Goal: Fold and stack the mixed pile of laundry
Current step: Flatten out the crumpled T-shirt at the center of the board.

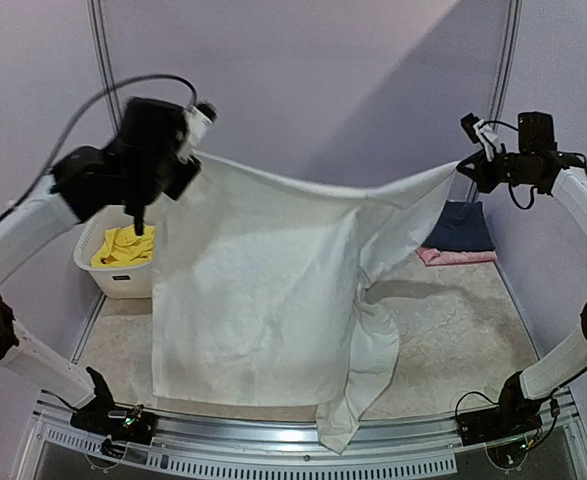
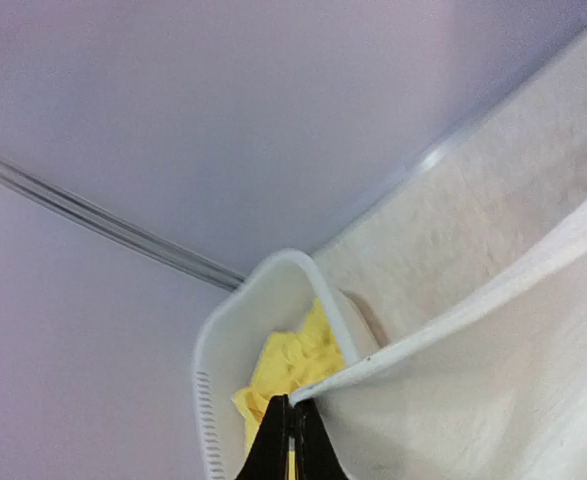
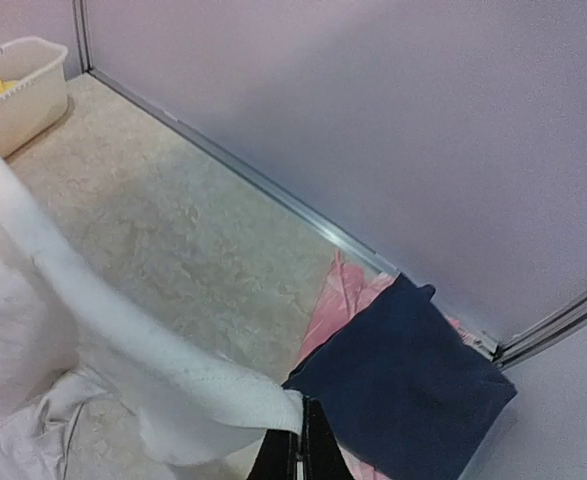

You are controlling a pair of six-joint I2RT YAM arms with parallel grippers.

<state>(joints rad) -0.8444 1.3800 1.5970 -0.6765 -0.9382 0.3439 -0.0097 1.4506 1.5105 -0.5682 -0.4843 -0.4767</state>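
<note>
Both arms up w/ the white T-shirt (image 1: 253,290) stretched btwn them, hanging over the surface (image 1: 453,320), one side drooping to the front edge. The left fingers (image 2: 271,450) pinch its top corner, the right fingers (image 3: 320,450) the opposite one. The yellow shorts (image 1: 123,245) lie in the white basket (image 1: 113,280), back left; navy cloth (image 1: 460,226) on pink cloth (image 1: 453,256), back right.
</note>
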